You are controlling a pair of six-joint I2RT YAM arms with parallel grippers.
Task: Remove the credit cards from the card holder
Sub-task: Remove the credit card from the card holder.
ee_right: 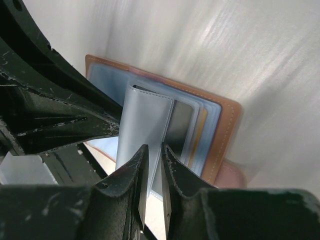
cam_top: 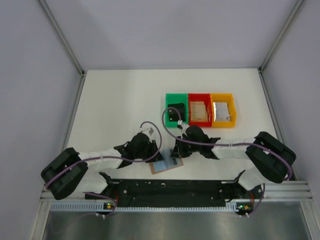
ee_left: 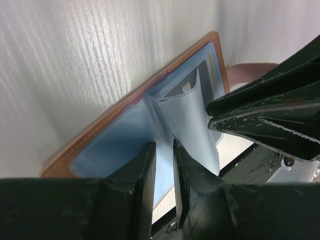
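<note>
White table, grey walls; right gripper pinches card holder flap; left gripper unclear.

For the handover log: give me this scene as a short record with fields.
card holder: open, blue-grey side up
pocket leaf: lifted off the holder
left fingers: narrow gap at the leaf, grip unclear
right fingers: narrow gap at the leaf, grip unclear
credit card: dark, inside a pocket
behind: green bin, red bin, yellow bin
</note>
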